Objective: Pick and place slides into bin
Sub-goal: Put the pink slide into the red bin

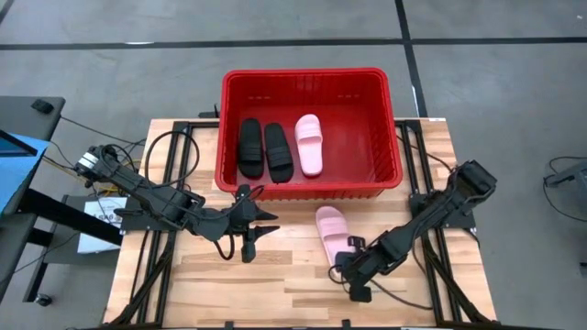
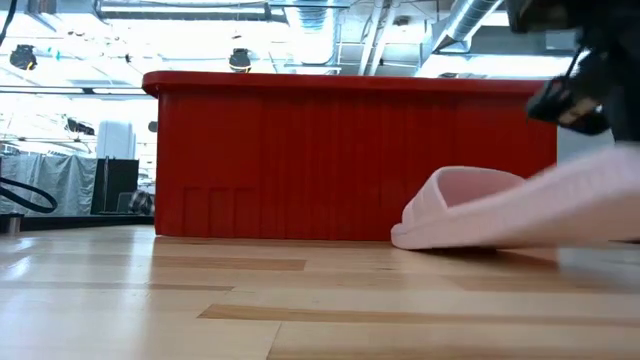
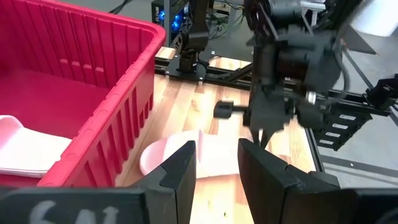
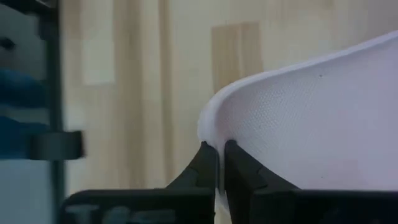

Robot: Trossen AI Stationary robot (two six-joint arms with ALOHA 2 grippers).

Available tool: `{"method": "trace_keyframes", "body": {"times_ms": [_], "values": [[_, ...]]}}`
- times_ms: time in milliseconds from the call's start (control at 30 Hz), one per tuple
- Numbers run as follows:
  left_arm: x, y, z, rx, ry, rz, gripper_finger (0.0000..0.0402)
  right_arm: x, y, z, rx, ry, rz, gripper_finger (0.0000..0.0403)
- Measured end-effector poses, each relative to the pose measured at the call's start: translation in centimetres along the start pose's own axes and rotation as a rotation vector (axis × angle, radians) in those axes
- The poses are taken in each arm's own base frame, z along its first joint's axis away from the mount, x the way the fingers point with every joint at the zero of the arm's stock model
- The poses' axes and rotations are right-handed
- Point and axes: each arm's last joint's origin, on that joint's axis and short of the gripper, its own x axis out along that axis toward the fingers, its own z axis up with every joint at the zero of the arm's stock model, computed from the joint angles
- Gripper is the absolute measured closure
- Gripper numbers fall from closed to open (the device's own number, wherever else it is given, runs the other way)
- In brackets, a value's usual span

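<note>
Partly blurred, right gripper (image 4: 219,163) pinches the pink slide's (image 1: 332,231) edge; left gripper (image 1: 249,220) stands open

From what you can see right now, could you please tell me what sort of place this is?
Probably a robotics lab or workshop: a wooden table on a black metal frame standing on grey concrete floor, exposed ceiling ducts, and equipment racks behind.

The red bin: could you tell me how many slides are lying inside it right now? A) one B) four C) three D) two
C: the high view shows two black slides and one pink slide inside the red bin, while the second pink slide lies on the table, pinched by the right hand.
</note>
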Motion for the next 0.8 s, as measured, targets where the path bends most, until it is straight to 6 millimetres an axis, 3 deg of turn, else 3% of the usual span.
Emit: {"method": "trace_keyframes", "body": {"times_ms": [333,800], "values": [[0.0,0.0,-0.2,0.008,0.015,-0.003,0.0294,-7.0,2.1,1.3,-0.036,-0.088,0.168,0.0403],[0.1,0.1,-0.4,0.002,0.037,0.005,0.0294,-18.3,6.0,5.6,-0.166,-0.268,0.289,0.0402]]}}
